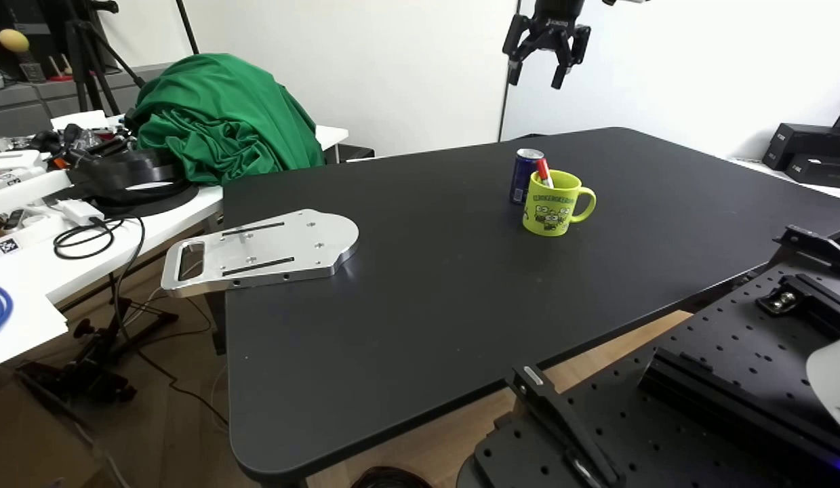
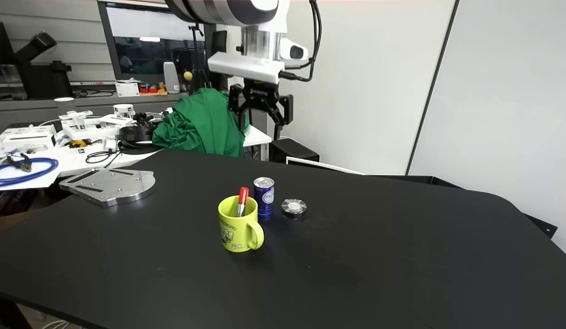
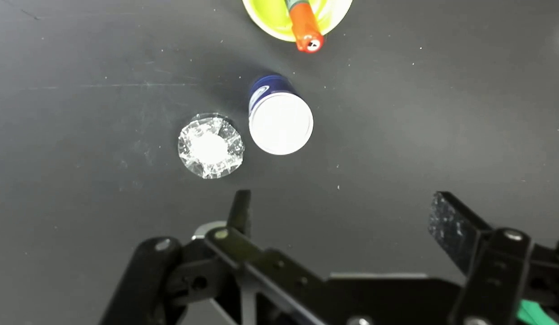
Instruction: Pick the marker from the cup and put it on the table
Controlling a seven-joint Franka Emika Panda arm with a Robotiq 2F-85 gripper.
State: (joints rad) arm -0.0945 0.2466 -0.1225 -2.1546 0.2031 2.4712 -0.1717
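In an exterior view, the cup (image 1: pixel 550 210) stands upright on the table (image 1: pixel 392 339), with the marker (image 1: pixel 544 172) inside, leaning on the rim; the wall props its red end above the mouth, which probably makes that the part to grasp. A can (image 1: pixel 523 172) stands just behind the cup, and a plate (image 1: pixel 277 246) lies well apart from it, away from the handle side, overhanging the table, perhaps so its slot can be gripped. The gripper (image 1: pixel 535 79) hangs high beyond the cup, likely for clearance, its jaws spread wide. In an exterior view, a disc (image 2: pixel 294 208) lies near the cup, farther off than the can, and the cup's handle points clear of the marker, so it should not snag the lift. In the wrist view, the can and disc lie on the gripper's side of the cup, and the marker's red end pokes over the rim that way. Nothing is pinched, so the pick seems not yet begun, the spread presumably meant to straddle the red end.
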